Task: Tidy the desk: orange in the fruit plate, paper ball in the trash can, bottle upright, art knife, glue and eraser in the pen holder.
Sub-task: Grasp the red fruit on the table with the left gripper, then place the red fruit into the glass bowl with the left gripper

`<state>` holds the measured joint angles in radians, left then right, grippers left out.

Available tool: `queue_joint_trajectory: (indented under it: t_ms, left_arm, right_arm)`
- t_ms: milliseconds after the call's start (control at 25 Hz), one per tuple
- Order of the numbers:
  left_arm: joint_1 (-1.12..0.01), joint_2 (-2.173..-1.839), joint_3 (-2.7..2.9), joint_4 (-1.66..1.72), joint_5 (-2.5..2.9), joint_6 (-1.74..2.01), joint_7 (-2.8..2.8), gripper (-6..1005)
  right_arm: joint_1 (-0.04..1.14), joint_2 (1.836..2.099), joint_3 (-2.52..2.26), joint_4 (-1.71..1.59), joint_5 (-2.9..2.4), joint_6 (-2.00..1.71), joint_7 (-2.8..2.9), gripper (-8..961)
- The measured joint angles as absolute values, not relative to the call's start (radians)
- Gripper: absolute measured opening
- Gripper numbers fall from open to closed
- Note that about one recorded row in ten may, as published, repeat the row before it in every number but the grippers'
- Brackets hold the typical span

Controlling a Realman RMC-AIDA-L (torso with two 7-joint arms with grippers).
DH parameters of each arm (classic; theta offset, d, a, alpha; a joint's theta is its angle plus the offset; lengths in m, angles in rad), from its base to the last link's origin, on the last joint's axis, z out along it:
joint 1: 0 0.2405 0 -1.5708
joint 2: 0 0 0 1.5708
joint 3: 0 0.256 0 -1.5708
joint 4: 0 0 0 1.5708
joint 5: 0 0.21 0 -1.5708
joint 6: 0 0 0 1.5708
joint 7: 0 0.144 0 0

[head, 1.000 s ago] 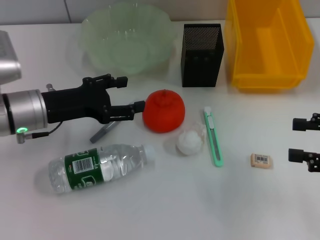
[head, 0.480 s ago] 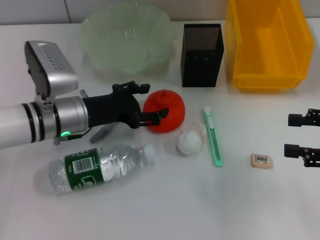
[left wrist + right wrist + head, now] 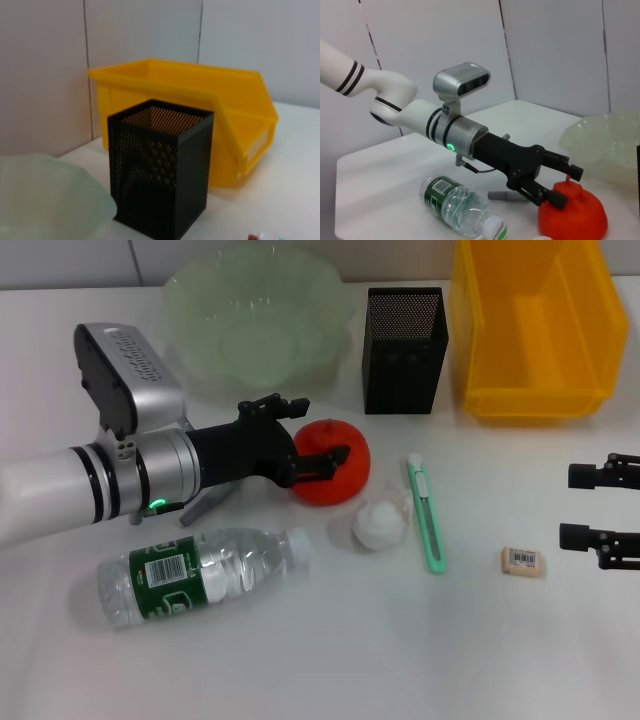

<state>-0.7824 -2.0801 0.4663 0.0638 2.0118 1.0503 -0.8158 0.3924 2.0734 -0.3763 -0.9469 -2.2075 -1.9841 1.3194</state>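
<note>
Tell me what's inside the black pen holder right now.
Nothing shows inside the pen holder: the head view looks into its open top and only dark mesh is visible. Its very bottom is too dark to confirm. The art knife and eraser lie on the desk.

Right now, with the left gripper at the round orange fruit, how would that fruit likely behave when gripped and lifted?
The round orange fruit would probably roll if nudged sideways. The open left gripper straddles its curved sides, so it may slip unless squeezed near its widest part. It looks firm, likely not floppy.
</note>
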Motion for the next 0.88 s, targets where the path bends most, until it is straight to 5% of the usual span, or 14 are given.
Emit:
queue_joint_trajectory:
  t_ms: [440, 880]
  left_arm:
    - [-0.776, -2.079, 0.483, 0.059, 2.052, 1.085, -0.804, 712]
    - [-0.75, -2.073, 0.469, 0.103, 2.045, 1.167, -0.822, 268]
  right_arm:
    - [0.384, 2.077, -0.376, -0.939, -2.207, -1.957, 1.32, 741]
    - [0.382, 2.077, -0.376, -0.933, -2.207, -1.956, 1.321, 742]
